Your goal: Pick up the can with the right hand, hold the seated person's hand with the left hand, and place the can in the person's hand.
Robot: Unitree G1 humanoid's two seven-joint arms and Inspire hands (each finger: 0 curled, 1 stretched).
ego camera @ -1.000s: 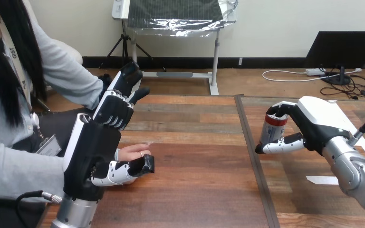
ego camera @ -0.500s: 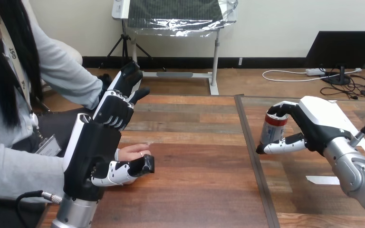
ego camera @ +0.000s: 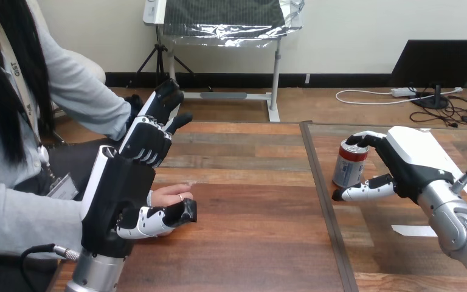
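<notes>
My left hand stands upright at the left of the table, its back toward the left. Its fingers are straight and point up, and its thumb juts right. It hides part of the person's hand, which lies flat on the wood below and behind that thumb; I cannot tell whether they touch. A stretch of wood and the seam between the two tabletops lie between this and my right hand. That hand curls round the can, one finger on its top rim and the thumb along its foot. The can stands upright just right of the seam. A slip of paper lies nearer me, beside my right forearm. I count one can, one slip and one person's hand.
</notes>
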